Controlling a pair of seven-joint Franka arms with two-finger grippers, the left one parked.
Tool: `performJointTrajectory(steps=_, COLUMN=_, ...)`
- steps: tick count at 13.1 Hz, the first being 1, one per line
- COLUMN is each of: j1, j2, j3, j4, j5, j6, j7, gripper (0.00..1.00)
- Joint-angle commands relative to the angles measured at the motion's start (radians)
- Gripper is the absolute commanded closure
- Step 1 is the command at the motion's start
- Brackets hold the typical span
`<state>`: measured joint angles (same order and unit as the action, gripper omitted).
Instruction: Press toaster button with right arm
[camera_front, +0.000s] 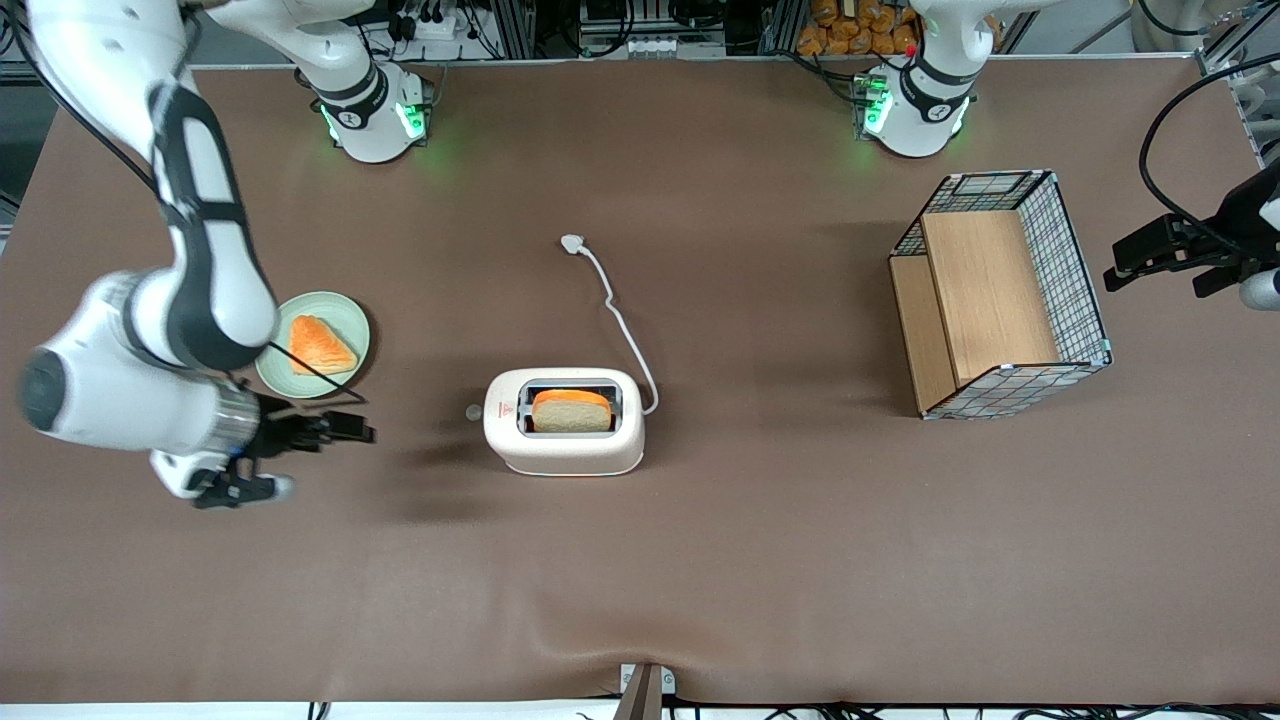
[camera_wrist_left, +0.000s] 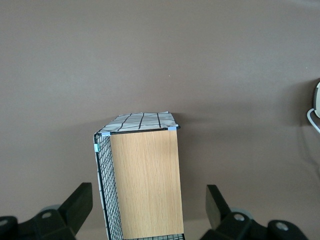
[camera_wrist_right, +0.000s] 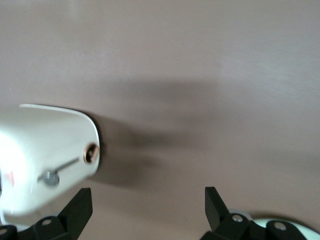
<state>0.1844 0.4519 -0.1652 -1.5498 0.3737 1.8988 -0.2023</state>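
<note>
**Here, the right arm hangs short of the toaster's knob end**

Front view: you see a matte brown tabletop (camera_front: 700, 560), slightly rippled at the edge nearest the camera. The toaster (camera_front: 565, 462) is a smooth cream-white box with rounded corners; its metal-rimmed slot holds a slice of bread (camera_front: 571, 410) with a tan crust. The toaster button (camera_front: 473, 412), a small round grey knob, protrudes from the narrow end that faces the working arm. A thin white cord (camera_front: 622, 330) curls from the other end to a flat white plug (camera_front: 572, 243). The right arm (camera_front: 195, 240), glossy white with black bands, ends in a silver wrist and a slim black gripper (camera_front: 352, 431), which hovers beside the toaster toward the working arm's end, apart from the knob. A pale green round plate (camera_front: 345, 310) with an orange wedge of food (camera_front: 320, 346) lies near the wrist. Toward the parked arm's end stands a wire-grid basket (camera_front: 1075, 270) with wooden panels. Past the tabletop, metal framing and cables fill the room's edge.

Left wrist view: the same wire basket (camera_wrist_left: 107, 175), with a light wood-grain panel, stands on the brown surface.

Right wrist view: the gripper (camera_wrist_right: 147, 210) has its jaws released, spread wide over bare brown surface. The toaster (camera_wrist_right: 45, 150) shows its glossy rounded end, with the button (camera_wrist_right: 49, 177) on a thin slot.
</note>
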Motion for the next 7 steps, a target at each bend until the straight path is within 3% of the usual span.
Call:
performJointTrajectory(steps=1, j1=-0.003, j2=-0.128, j3=-0.017, j4=-0.041, j5=-0.114, j6=-0.079, j7=0.038, gripper=0.00)
performJointTrajectory(steps=5, j1=-0.005, j2=-0.284, j3=-0.024, j4=-0.033, j5=-0.278, j6=-0.212, j7=0.107, gripper=0.00)
performJointTrajectory(steps=7, j1=-0.038, j2=-0.367, j3=-0.017, j4=-0.039, j5=-0.318, j6=-0.277, j7=0.148, gripper=0.00)
